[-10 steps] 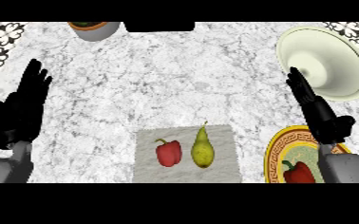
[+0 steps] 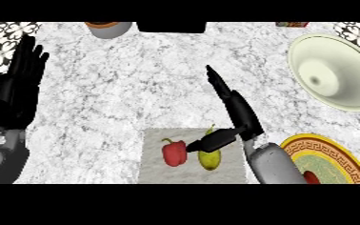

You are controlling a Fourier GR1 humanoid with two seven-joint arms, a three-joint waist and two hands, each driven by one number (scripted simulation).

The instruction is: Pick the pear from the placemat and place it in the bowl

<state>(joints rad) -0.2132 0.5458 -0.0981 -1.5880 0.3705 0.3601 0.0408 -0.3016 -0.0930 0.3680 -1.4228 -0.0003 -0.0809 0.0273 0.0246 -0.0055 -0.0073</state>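
A yellow-green pear point(image 2: 209, 159) lies on the grey placemat point(image 2: 156, 169) at the bottom middle, beside a red pepper point(image 2: 174, 153). My right hand point(image 2: 237, 108) hangs over the placemat's right side, fingers straight and pointing up the counter, its thumb point(image 2: 211, 142) stretched across the pear's top. It is open and holds nothing. The cream bowl point(image 2: 328, 71) stands at the right edge, well away from the pear. My left hand point(image 2: 20, 83) rests open at the left edge, fingers up.
A yellow patterned plate point(image 2: 325, 155) with a red item on it sits at the bottom right, next to my right forearm. A grey pot point(image 2: 109, 28) and a dark block point(image 2: 172, 26) stand along the far edge.
My right hand has swung left from beside the plate to over the placemat, its thumb now across the pear. The left hand has moved forward a little.
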